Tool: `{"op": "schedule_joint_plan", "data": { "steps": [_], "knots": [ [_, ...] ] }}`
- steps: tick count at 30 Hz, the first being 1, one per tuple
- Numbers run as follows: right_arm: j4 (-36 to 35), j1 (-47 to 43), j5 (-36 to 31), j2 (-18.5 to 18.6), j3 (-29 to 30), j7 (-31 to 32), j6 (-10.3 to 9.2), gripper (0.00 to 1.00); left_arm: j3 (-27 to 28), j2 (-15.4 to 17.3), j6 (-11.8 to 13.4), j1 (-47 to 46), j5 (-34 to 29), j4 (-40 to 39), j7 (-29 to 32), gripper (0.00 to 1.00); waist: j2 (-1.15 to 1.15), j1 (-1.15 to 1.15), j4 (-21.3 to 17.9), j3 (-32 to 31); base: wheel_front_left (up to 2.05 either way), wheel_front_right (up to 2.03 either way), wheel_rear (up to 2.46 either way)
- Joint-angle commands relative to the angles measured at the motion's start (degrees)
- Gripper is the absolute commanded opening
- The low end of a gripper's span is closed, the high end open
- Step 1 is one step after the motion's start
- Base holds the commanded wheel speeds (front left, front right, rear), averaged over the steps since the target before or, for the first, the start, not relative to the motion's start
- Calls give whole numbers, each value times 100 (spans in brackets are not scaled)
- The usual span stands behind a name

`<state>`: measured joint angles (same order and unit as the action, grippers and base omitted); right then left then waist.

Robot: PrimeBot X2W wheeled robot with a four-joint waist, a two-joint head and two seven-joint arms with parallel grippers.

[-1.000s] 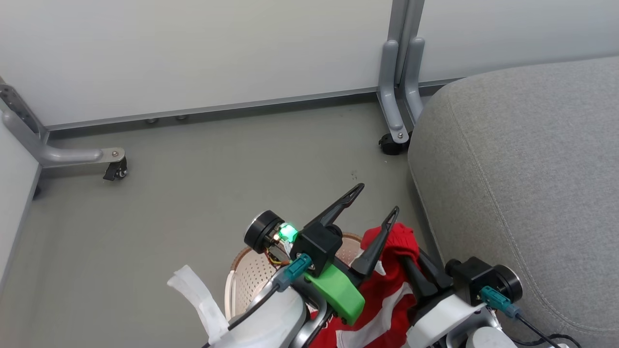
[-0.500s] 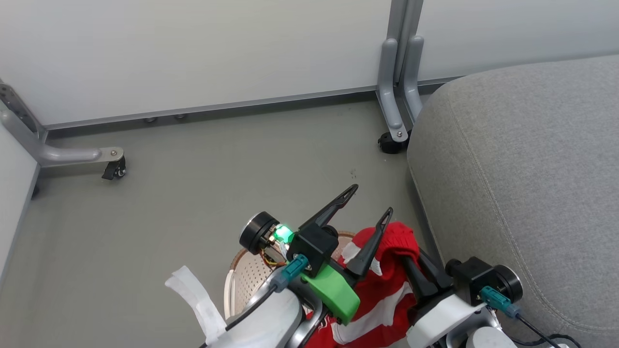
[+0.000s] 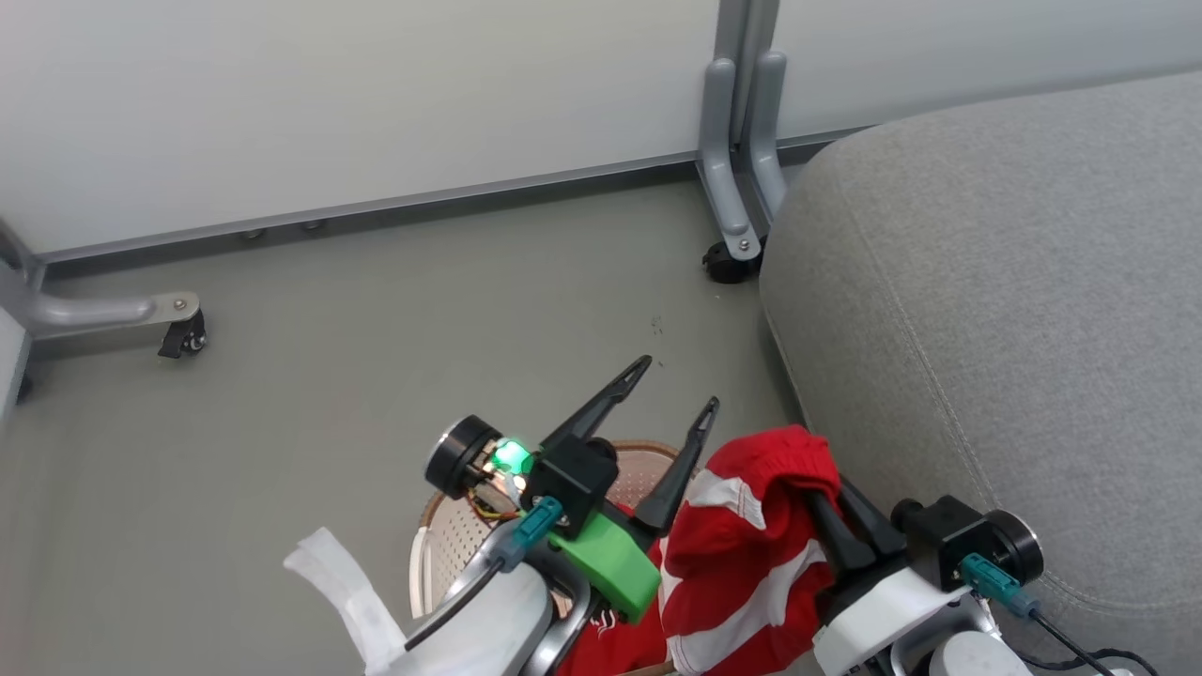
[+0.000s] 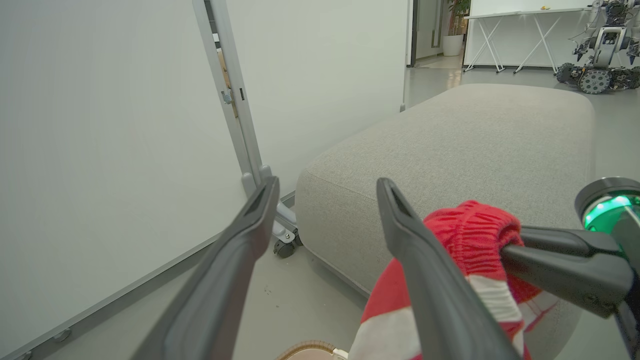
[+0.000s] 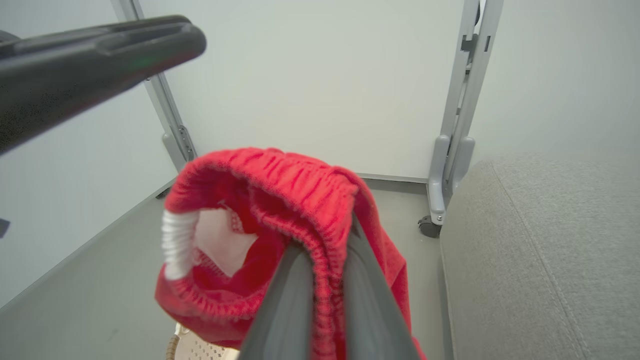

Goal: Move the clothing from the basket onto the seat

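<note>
My right gripper (image 3: 824, 490) is shut on the elastic waistband of a bright-red garment with white stripes, the clothing (image 3: 742, 554), which hangs above the basket beside the seat's edge. The right wrist view shows that waistband (image 5: 280, 185) pinched between the right gripper's (image 5: 326, 239) fingers. My left gripper (image 3: 678, 383) stands open and empty just left of the cloth, with its jaws wide apart in the left wrist view (image 4: 327, 187). The cream perforated basket (image 3: 451, 535) sits on the floor under my arms, with more red cloth (image 3: 610, 648) in it. The large grey seat (image 3: 986, 310) lies to the right.
White partition panels stand behind on grey legs with castors (image 3: 728, 263) (image 3: 183, 338), one right at the seat's near corner. Grey floor (image 3: 423, 329) stretches left of the basket. Far off in the left wrist view are white tables and another robot (image 4: 595, 75).
The head camera has shifted. My right gripper has carried the red garment rightward, away from the left gripper's finger and closer to the seat. The left gripper stays open.
</note>
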<state>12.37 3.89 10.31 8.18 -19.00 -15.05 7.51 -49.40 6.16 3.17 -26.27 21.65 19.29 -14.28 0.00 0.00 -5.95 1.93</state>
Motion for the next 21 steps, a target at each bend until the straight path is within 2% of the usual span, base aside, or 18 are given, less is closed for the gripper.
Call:
{"op": "schedule_joint_plan", "data": {
  "steps": [1,7,11,21],
  "knots": [
    [-88,68,-33,44,85,-19,-4,0,60,109,64,104,0,-23,-43,100,0,0,-325,181,0,0,0],
    [-440,127,-93,66,325,-19,-4,0,336,428,236,265,-19,-278,-84,100,0,0,-1061,513,0,0,0],
    [-732,22,-136,60,569,-19,-4,0,437,642,171,365,-137,-563,-93,100,0,0,-1505,713,0,0,0],
    [-1302,-370,-198,34,1187,-19,-5,0,724,991,152,650,-432,-1028,-95,100,0,0,-2185,1065,0,0,0]
  ]
}}
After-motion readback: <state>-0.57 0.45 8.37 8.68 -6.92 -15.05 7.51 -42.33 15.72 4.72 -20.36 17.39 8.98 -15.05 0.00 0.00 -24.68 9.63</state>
